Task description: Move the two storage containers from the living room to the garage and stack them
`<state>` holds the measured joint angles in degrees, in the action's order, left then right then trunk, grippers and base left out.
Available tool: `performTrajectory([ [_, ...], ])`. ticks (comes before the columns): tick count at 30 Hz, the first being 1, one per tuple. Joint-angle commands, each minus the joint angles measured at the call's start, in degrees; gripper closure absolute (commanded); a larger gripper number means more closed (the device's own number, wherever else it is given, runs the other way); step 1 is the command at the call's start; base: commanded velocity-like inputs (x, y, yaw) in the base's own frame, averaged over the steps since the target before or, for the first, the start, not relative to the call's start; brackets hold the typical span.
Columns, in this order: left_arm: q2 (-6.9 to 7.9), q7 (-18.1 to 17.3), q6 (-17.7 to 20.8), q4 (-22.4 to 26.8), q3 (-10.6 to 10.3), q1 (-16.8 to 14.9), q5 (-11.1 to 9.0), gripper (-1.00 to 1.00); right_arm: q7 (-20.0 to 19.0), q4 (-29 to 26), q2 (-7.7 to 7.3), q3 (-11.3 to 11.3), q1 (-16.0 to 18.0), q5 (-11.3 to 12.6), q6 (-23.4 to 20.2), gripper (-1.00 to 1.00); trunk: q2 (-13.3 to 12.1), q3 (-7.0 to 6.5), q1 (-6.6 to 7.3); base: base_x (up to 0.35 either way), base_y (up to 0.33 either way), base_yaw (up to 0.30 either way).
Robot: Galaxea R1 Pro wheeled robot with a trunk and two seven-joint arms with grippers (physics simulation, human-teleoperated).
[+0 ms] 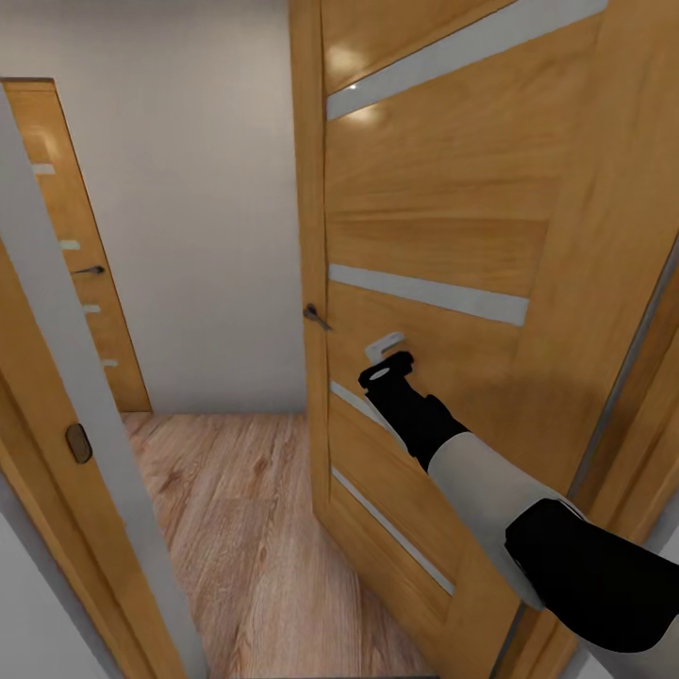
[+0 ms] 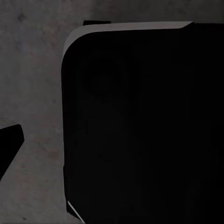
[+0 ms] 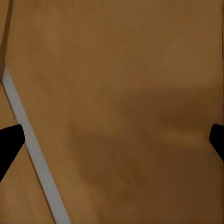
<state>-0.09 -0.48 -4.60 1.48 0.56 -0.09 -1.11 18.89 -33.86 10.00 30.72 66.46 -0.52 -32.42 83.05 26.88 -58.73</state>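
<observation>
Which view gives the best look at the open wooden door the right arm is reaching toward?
The head view: the wooden door shows with its edge, handle and pale strips, the right gripper at its face. The right wrist view shows a close patch of panel and one strip. The left wrist view adds nothing on it.

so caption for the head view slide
Right gripper in front of an open wooden door, wood floor of a hallway beyond.

A big wood door [image 1: 453,236] with pale stripes stands open at 2 o'clock. Its dark handle [image 1: 316,317] sticks out at its edge. Another door [image 1: 80,255] is at 10 o'clock. The wood floor [image 1: 236,509] runs to a white wall [image 1: 189,189].
</observation>
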Motion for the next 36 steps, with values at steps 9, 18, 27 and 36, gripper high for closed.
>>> performTrajectory([
  [9, 0.00, -0.05, -0.21, 0.02, 0.12, 0.00, -0.12, -1.00, 0.28, -1.63, 0.00, 0.20, 0.08, -0.78, -1.03, -1.00, 0.03, 0.05, 0.00, 0.000, 0.000, 0.000],
  [18, -0.03, 0.03, -0.23, 0.02, 0.16, 0.00, -0.12, -1.00, -0.48, -4.49, 0.00, -0.18, 0.07, -0.54, -2.45, -1.00, 0.03, 0.05, 0.00, 0.000, 0.000, 0.000],
  [27, -0.09, 0.02, -0.23, 0.02, 0.18, 0.00, -0.12, -1.00, -0.76, -3.97, 0.00, -0.30, 0.07, -0.41, -2.99, -1.00, 0.03, 0.05, 0.00, 0.000, 0.000, 0.000],
  [36, -0.06, -0.01, -0.23, 0.01, 0.14, 0.00, -0.12, -1.00, -0.72, -3.95, 0.00, -0.43, 0.07, -0.53, -5.06, -1.00, 0.03, 0.05, 0.00, 0.000, 0.000, 0.000],
])
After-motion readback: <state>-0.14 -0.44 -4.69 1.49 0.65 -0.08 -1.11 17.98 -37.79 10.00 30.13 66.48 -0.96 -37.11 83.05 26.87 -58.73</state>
